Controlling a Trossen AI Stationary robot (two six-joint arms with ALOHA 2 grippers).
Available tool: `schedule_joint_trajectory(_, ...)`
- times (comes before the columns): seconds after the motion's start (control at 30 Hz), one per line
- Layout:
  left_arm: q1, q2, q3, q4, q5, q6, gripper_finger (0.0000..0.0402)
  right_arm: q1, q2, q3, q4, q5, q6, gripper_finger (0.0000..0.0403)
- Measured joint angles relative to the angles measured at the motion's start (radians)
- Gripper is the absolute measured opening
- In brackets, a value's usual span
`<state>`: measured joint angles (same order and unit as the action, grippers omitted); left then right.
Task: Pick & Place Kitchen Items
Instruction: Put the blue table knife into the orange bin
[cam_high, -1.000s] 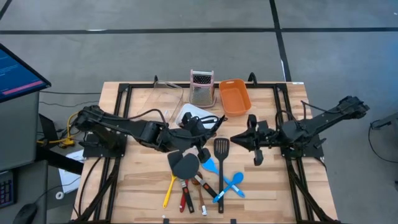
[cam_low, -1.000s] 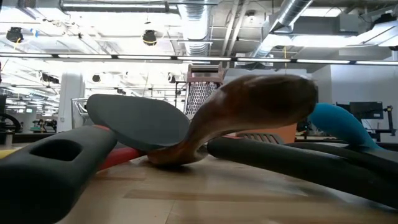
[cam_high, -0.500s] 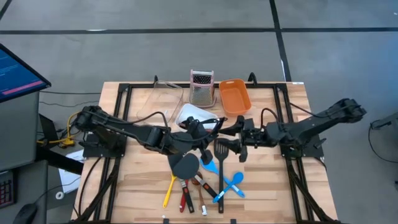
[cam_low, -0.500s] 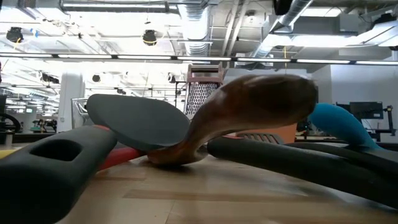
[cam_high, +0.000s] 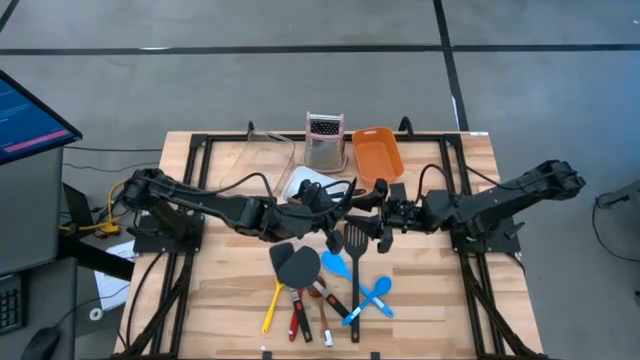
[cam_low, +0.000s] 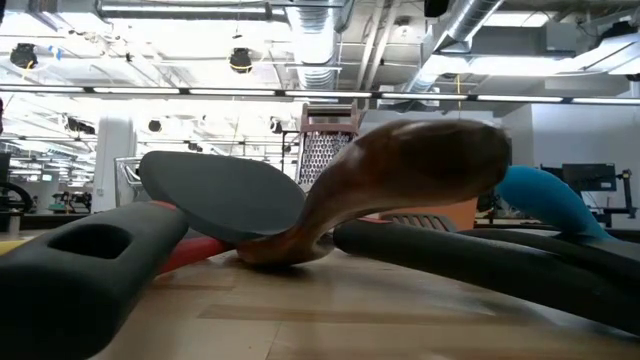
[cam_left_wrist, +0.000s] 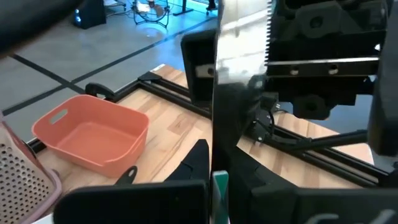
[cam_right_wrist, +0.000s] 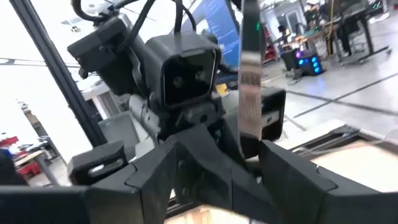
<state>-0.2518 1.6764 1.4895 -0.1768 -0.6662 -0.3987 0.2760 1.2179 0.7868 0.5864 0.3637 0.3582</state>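
While my left pincer (cam_high: 335, 207) grips the metal tool (cam_left_wrist: 239, 74) upright in the air just beside the orange tub (cam_high: 378, 155), my right pincer (cam_high: 372, 208) faces it, probably to take it over. The right one is not closed yet.

Two matte-black jointed arms, thick at the base and slimmer toward the wrists.

The left arm (cam_high: 200, 205) trails a thin black cable looped above its forearm, with yellow wiring at its base at 9 o'clock. The right arm (cam_high: 500, 200) carries a similar loose cable loop; a boxy black camera housing (cam_right_wrist: 186, 71) sits at the wrist opposite.
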Motion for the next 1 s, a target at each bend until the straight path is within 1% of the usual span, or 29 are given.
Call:
schedule_joint_trajectory(0.23, 0.012, 0.000, 0.000, 0.000, 0.000, 0.009, 0.0001, -0.036, 0.000, 0.021, -0.006, 0.000, -0.025, 0.0189)
schedule_joint_trajectory(0.33, 0.012, 0.000, 0.000, 0.001, 0.000, 0.025, 0.0001, -0.053, 0.000, 0.022, -0.043, 0.000, -0.024, 0.0179)
schedule_joint_trajectory(0.47, 0.012, 0.000, 0.000, 0.004, 0.001, 0.027, 0.0001, -0.073, 0.000, 0.022, -0.085, 0.000, -0.008, 0.0174)
schedule_joint_trajectory(0.67, 0.012, 0.000, 0.000, 0.005, 0.000, 0.027, 0.0001, -0.095, 0.000, 0.022, -0.084, -0.001, -0.002, 0.0174)
schedule_joint_trajectory(0.77, 0.019, 0.000, 0.000, 0.007, 0.002, 0.027, 0.0001, -0.096, 0.000, 0.022, -0.080, -0.010, -0.002, 0.0167)
schedule_joint_trajectory(0.9, 0.032, 0.027, 0.002, 0.031, 0.021, 0.026, 0.0001, -0.096, 0.000, 0.022, -0.078, -0.023, -0.002, 0.0151)
schedule_joint_trajectory(1.0, 0.045, 0.056, 0.001, 0.078, 0.068, 0.027, 0.0001, -0.098, 0.000, 0.022, -0.082, -0.035, -0.026, 0.0139)
